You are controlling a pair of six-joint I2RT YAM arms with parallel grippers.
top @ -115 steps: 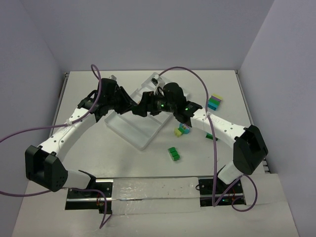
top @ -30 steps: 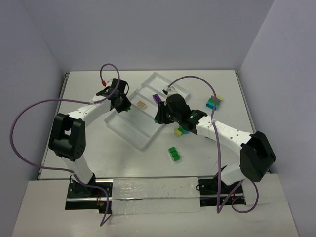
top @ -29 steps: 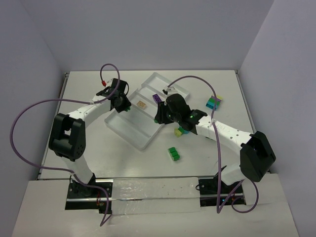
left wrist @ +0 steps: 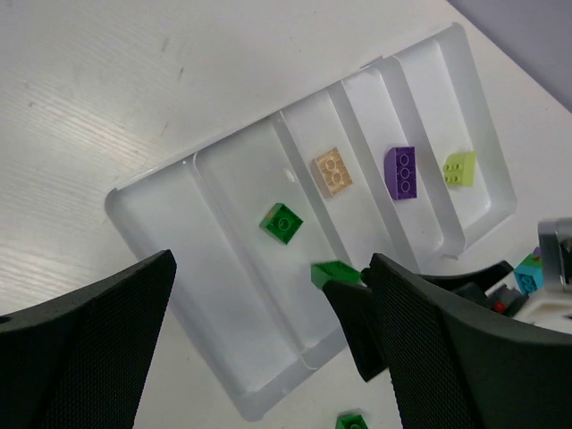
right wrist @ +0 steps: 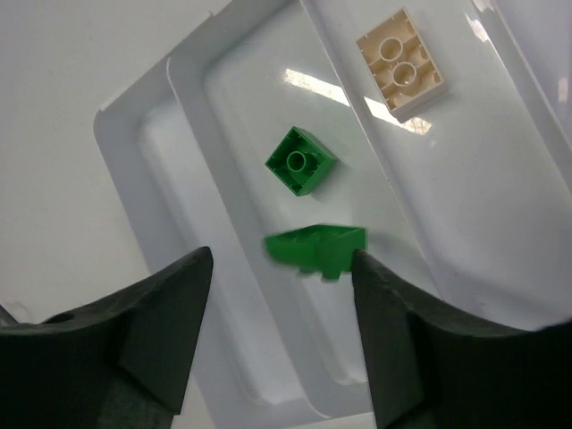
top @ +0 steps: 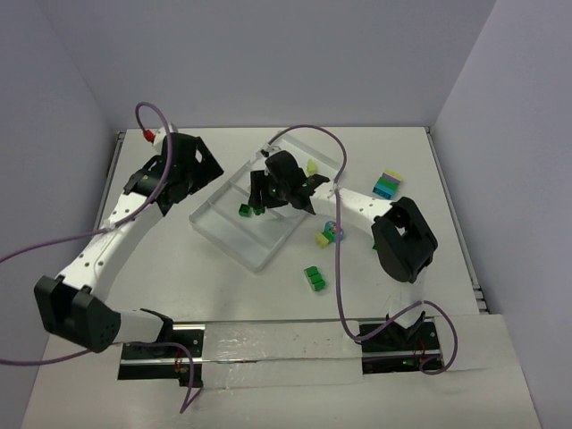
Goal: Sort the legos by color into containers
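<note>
**While the right pincer (right wrist: pixel 281 259) is held spread over the tray (top: pixel 228 237), a loose green brick (right wrist: pixel 317 246) is seen between its fingers**

Since the right pincer is opening to let the green brick go into the tray, everything turns on the gap around that brick. In the right wrist view it is seen straight ahead of the pincer, between the fingertips. Its long axis is laid across from one finger toward the other, and white tray floor shows only at its left end, while its right end reaches the right-hand finger. Its outline is smeared, so it is judged to be falling. It is found over the compartment toward the tray's left-edge end, just beside a second green brick (right wrist: pixel 300 161) and one wall away from the peach brick (right wrist: pixel 399 64).

The jaws are set wide apart and nothing is pinched. The left pincer (left wrist: pixel 271 268), likewise spread and empty, is held toward the far-left corner, so the right arm is much the nearer. Unsorted legos are seen outside the tray: a yellow-green and teal clump (top: pixel 329 235) just off its near-right side, a single green piece (top: pixel 314 278) closer to the near edge, and a stack (top: pixel 387 185) by the right edge.
</note>
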